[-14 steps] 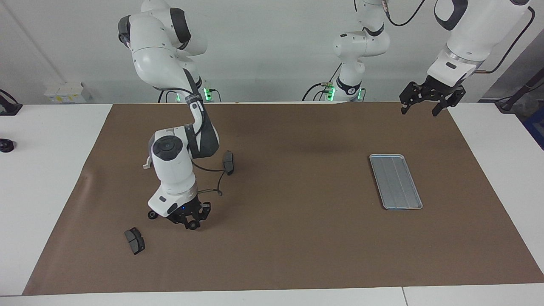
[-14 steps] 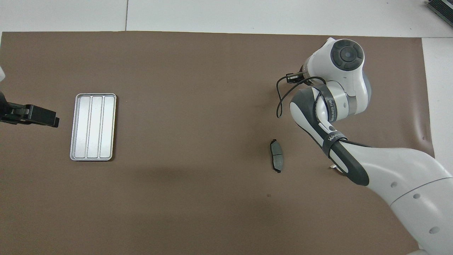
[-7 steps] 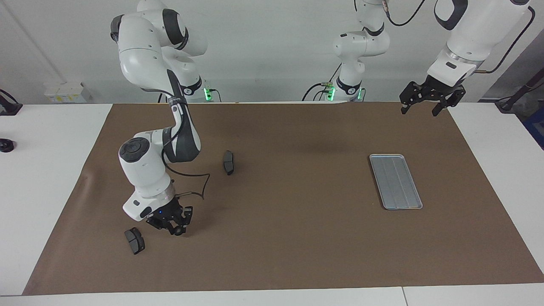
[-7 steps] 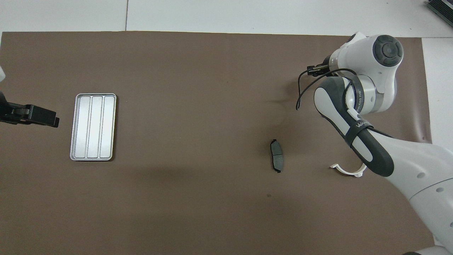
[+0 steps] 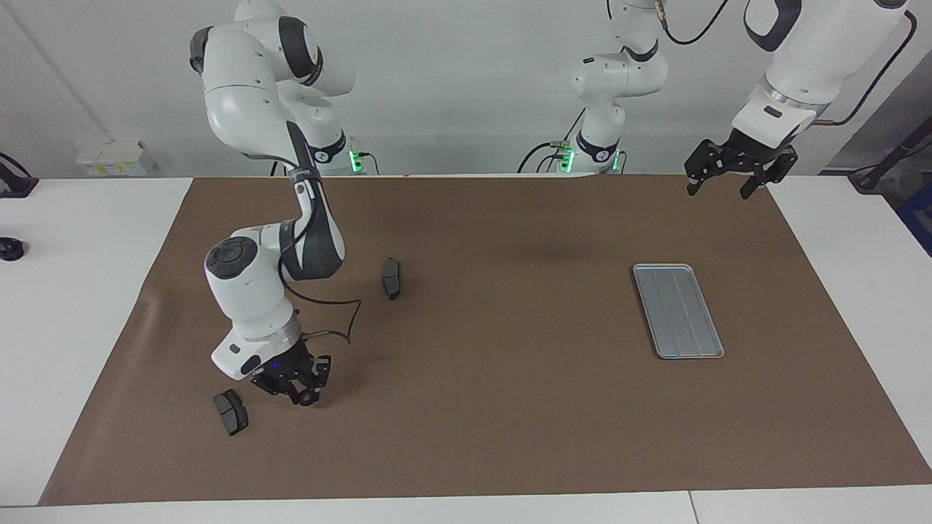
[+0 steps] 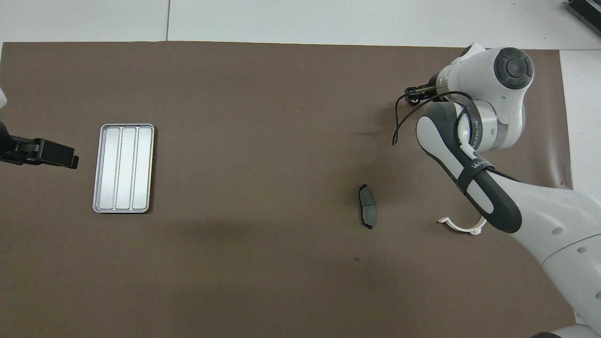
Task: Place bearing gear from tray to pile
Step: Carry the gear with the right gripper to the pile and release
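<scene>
The silver-grey ribbed tray (image 5: 677, 311) lies empty on the brown mat toward the left arm's end of the table, also in the overhead view (image 6: 124, 168). My right gripper (image 5: 297, 389) hangs low over the mat toward the right arm's end, opening to let go of a small dark round bearing gear (image 5: 307, 397). Beside it lies a dark curved pad (image 5: 231, 412). In the overhead view the right gripper (image 6: 415, 95) peeks out from under the arm, and the gear (image 6: 413, 99) shows as a small ring. My left gripper (image 5: 719, 189) (image 6: 70, 159) waits open and empty, raised beside the tray.
A second dark curved pad (image 5: 392, 277) lies nearer to the robots than the right gripper, also in the overhead view (image 6: 367, 206). A black cable (image 5: 342, 320) loops off the right wrist. The brown mat (image 5: 495, 407) covers most of the white table.
My right gripper has carried the gear toward the right arm's end of the table, close to the dark pad, and has barely moved in the last half second. The left arm has not moved.
</scene>
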Robot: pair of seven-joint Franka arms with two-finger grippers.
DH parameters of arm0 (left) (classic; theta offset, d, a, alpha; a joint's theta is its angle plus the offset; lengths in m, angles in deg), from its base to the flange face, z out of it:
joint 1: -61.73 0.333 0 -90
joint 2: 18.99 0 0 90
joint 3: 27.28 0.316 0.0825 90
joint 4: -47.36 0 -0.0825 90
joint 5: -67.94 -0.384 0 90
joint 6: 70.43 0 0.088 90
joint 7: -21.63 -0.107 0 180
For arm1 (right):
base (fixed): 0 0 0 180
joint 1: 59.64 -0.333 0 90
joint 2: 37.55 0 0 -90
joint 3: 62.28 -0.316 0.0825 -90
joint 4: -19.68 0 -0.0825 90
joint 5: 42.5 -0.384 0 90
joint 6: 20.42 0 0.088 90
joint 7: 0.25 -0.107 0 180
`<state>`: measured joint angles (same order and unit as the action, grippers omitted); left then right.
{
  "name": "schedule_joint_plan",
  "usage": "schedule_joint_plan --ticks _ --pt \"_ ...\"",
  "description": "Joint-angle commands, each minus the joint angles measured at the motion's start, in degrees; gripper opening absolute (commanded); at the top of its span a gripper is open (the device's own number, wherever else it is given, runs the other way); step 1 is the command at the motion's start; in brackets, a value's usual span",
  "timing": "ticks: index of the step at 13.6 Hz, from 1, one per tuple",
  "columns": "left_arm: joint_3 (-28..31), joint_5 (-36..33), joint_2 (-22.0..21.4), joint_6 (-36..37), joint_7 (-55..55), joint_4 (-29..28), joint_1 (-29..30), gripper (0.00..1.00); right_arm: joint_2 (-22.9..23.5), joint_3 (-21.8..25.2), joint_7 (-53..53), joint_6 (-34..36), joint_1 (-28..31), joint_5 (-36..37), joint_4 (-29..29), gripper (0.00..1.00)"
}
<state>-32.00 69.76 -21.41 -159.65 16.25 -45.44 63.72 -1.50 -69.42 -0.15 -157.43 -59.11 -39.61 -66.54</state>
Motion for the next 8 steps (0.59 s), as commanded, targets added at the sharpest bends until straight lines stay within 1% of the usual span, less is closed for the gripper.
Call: schedule_joint_plan --ticks 1,3,4,6,8 --pt "-0.37 -0.59 -0.49 0.54 -0.08 -0.37 0.65 1.00 0.16 -1.12 0.87 4.61 0.70 -0.95 3.06 0.79" --pt "-0.37 -0.59 -0.49 0.54 -0.08 -0.37 0.65 1.00 -1.07 -1.30 0.69 13.65 0.35 -0.52 7.10 0.78" --pt "-0.37 -0.59 -0.49 0.54 -0.08 -0.37 0.65 1.00 -2.90 -1.30 0.61 17.43 0.26 -0.69 8.25 0.78" --pt "-0.37 -0.59 -0.49 0.54 -0.08 -0.37 0.65 1.00 -6.94 -1.30 0.17 22.55 0.18 -0.69 8.26 0.78" --pt "-0.37 -0.59 -0.49 0.54 -0.08 -0.37 0.65 1.00 -10.11 -1.30 -2.80 28.69 0.00 -0.51 8.26 0.78"
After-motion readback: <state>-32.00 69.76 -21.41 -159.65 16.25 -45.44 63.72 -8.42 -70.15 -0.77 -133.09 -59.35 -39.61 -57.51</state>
